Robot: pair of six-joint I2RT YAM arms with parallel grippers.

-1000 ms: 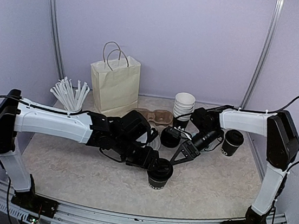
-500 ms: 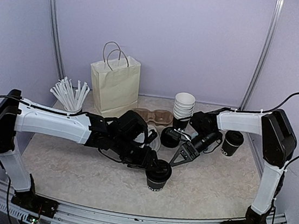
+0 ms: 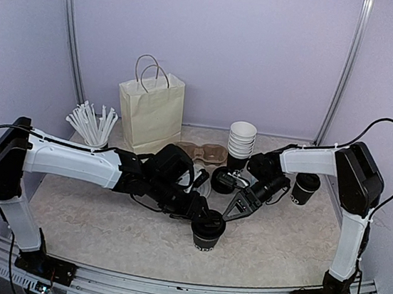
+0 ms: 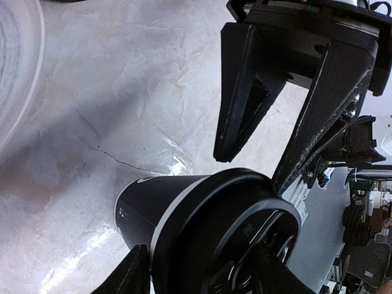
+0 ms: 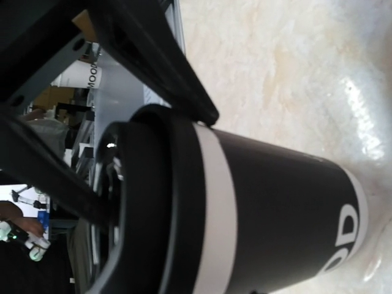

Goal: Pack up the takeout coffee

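Takeout coffee (image 3: pixel 207 236), lid on, stands between left jaws, grip unclear; right jaws gape empty nearby.

The pale marbled tabletop (image 3: pixel 87 223) carries a cream paper bag with handles (image 3: pixel 150 111), a bundle of white sticks (image 3: pixel 92 123) just left of it, a brown cardboard cup carrier (image 3: pixel 203 150) and stacked white paper cups (image 3: pixel 241 138) to its right, and a black lidded paper cup (image 3: pixel 208 232) well in front.
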